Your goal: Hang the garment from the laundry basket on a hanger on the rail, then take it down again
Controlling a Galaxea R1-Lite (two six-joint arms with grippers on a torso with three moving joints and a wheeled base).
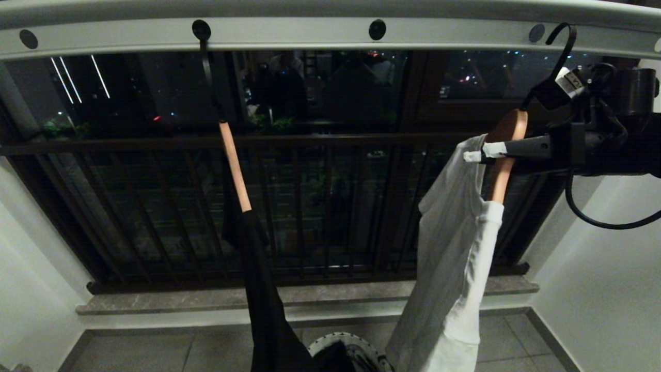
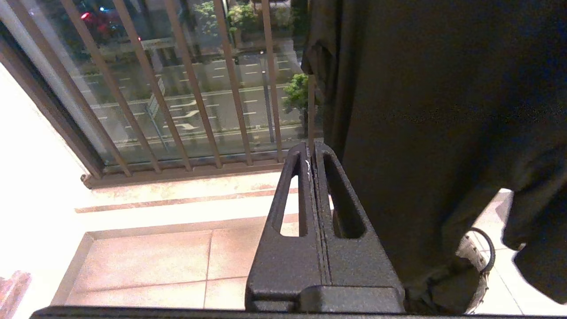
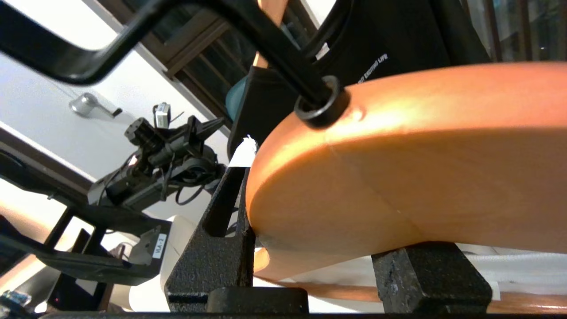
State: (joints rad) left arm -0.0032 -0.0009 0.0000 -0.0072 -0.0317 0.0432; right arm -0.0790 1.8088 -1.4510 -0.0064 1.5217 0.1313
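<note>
Just below the rail [image 1: 310, 33], the right claw [image 1: 496, 150] is clamped on the wooden hanger [image 1: 508, 155] bearing the white garment [image 1: 454, 248], whose hook must, I judge, next catch the rail, while the left claw [image 2: 312, 164] is pressed together, idle.

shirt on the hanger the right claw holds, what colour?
White shirt; the head view shows it best.

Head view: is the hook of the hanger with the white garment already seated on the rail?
No. The hook is level with the rail, in front of it, with the right gripper holding the wooden hanger.
</note>
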